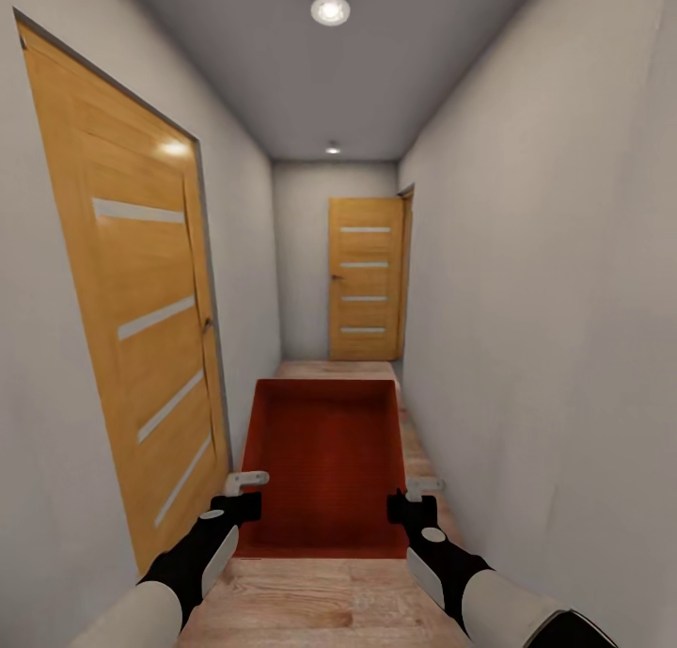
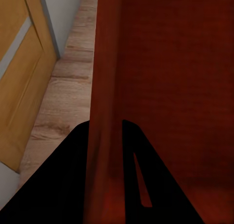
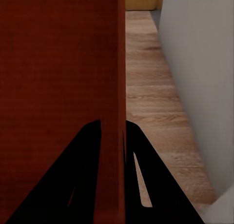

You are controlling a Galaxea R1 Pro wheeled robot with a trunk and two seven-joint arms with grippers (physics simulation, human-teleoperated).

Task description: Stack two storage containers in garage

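A narrow white-walled hallway with a light wood plank floor and two wooden doors, one on the left and one at the far end, was seen. An orange-red storage container was held above the floor, ahead of the robot, its side walls clamped by the left gripper and the right gripper.

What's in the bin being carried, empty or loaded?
Empty. The head view looks straight into the storage container, held by left gripper and right gripper: bare orange-red bottom.

Container between hands, doors left and ahead.
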